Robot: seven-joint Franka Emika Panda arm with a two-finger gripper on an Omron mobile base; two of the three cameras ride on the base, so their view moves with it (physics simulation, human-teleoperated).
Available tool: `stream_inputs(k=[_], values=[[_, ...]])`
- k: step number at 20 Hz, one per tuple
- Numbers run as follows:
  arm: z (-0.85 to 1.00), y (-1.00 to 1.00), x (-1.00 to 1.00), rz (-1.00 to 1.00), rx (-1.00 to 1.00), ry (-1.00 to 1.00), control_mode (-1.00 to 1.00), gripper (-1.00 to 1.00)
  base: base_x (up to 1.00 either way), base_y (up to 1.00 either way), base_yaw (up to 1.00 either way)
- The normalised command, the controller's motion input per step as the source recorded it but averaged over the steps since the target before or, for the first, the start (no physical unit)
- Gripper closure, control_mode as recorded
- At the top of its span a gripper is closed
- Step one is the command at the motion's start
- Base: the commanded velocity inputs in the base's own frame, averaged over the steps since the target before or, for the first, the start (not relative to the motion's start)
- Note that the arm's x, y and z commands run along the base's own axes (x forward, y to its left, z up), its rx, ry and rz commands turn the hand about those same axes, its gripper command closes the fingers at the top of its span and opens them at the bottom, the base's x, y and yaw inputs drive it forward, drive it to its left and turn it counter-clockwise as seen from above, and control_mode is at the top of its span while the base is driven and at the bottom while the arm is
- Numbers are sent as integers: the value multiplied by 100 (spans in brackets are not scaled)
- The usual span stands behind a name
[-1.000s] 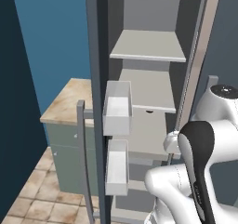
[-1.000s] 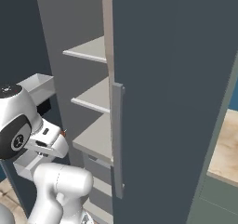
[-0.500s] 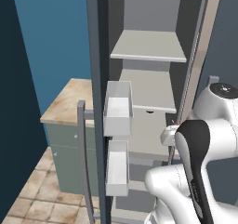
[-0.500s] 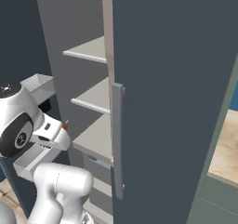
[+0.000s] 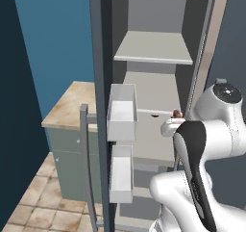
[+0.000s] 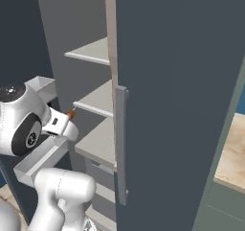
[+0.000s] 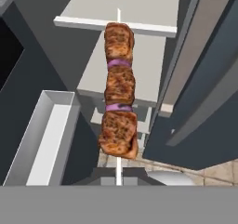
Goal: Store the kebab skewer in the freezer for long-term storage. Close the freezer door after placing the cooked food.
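Observation:
The kebab skewer [image 7: 119, 94], a pale stick with three browned meat chunks, stands up the middle of the hand view. My gripper [image 5: 171, 125] is shut on its lower end. In the base views only the skewer's reddish tip [image 5: 177, 113] [image 6: 71, 113] pokes out of the hand [image 6: 61, 122]. The freezer [image 5: 154, 49] stands open with bare grey shelves, and the skewer is level with the middle shelf [image 6: 98, 100], just in front of it. The freezer door [image 5: 99, 72] is swung wide at the left, edge on, with two pale bins [image 5: 122, 111] on its inner side.
The plain slate-grey door [image 6: 182, 96] on the right is shut, with its bar handle [image 6: 120, 144] near my arm. A stone-topped counter [image 5: 67, 108] on a pale cabinet sits left of the open door. The door's lower bin [image 7: 42, 139] lies left of the skewer.
My hand has risen with the skewer and moved in toward the freezer shelves. The freezer door and bins have not moved.

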Motion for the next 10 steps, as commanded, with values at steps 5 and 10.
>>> stream_inputs(k=[5,10], values=[[-20,5,46,-11,0,-7,-100,100,0,0,0],[-11,2,56,-13,0,-7,-100,100,0,0,0]])
